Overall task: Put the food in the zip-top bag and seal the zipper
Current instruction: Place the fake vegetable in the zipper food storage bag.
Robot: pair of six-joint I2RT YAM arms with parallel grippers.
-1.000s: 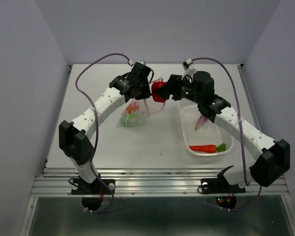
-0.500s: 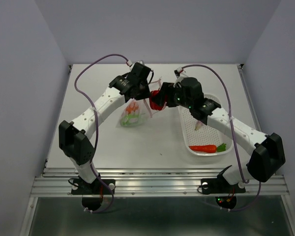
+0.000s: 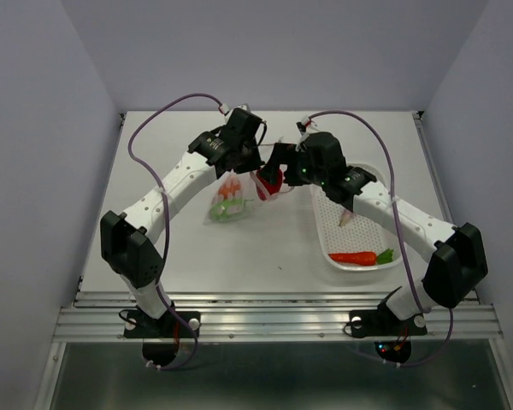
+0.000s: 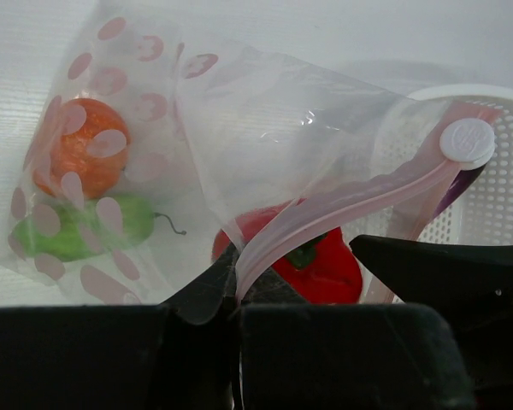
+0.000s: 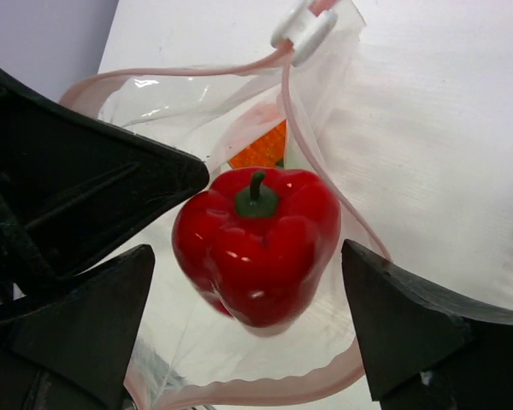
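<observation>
My left gripper (image 3: pixel 242 162) is shut on the pink zipper (image 4: pixel 350 201) and holds the mouth of the zip-top bag (image 3: pixel 231 203) open above the table. An orange pumpkin (image 4: pixel 81 154) and a green pod (image 4: pixel 77 226) lie inside the bag. The red pepper (image 5: pixel 256 243) sits in the bag's mouth, also seen from above (image 3: pixel 269 181). My right gripper (image 5: pixel 248 256) is open, its fingers standing clear on either side of the pepper. The carrot (image 3: pixel 355 257) and the purple eggplant (image 3: pixel 346 212) lie in the basket.
The white perforated basket (image 3: pixel 318 213) stands right of the bag under my right arm. The bag's white slider (image 4: pixel 467 142) sits at the far end of the zipper. My two grippers are close together at the bag's mouth.
My right gripper has moved left and down with the red pepper into the bag's mouth. The left gripper has kept its hold on the zipper.
</observation>
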